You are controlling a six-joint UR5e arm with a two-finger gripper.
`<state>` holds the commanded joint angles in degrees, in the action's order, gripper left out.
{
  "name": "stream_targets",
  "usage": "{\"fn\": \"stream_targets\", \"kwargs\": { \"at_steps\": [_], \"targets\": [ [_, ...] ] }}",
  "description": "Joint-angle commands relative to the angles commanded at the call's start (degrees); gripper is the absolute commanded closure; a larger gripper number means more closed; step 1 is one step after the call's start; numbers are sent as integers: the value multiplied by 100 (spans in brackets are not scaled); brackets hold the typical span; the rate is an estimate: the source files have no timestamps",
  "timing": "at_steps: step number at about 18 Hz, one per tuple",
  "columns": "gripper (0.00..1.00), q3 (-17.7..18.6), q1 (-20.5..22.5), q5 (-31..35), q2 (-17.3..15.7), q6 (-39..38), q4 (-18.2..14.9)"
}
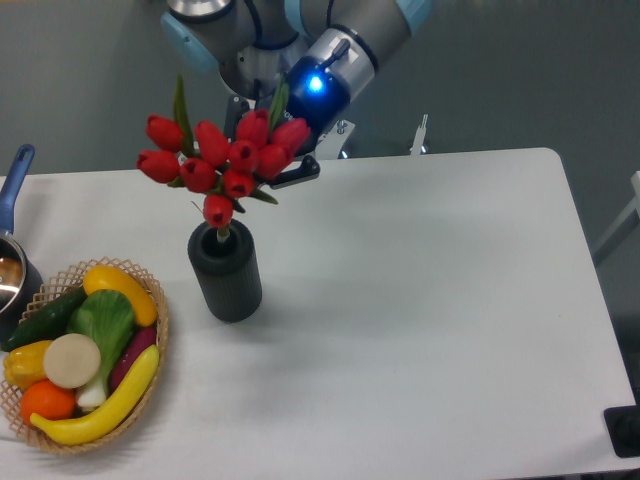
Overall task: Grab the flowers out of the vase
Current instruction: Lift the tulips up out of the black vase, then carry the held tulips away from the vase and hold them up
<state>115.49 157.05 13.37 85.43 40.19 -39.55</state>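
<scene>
Above the vase, the gripper apparently pinches the flowers, stems barely inside.

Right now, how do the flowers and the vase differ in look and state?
The flowers are bright red buds with green leaves; the vase is a dark ribbed cylinder. The flowers are raised, held by the gripper, only the stems near the mouth; the vase stands upright on the table. The bunch spreads wider than the vase.
</scene>
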Motion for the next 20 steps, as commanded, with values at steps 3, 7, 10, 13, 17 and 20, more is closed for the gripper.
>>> {"fn": "stream_targets", "kwargs": {
  "at_steps": [3, 7, 10, 13, 17, 20],
  "targets": [
    [100, -114, 229, -203, 0, -186, 0],
    [100, -422, 606, -194, 53, -213, 0],
    [100, -554, 861, -116, 114, -90, 9],
    [100, -598, 1063, 357, 220, 313, 9],
    [100, -607, 1362, 1131, 263, 937, 9],
    [100, -607, 1635, 1536, 281, 1114, -9]
  ]
}}
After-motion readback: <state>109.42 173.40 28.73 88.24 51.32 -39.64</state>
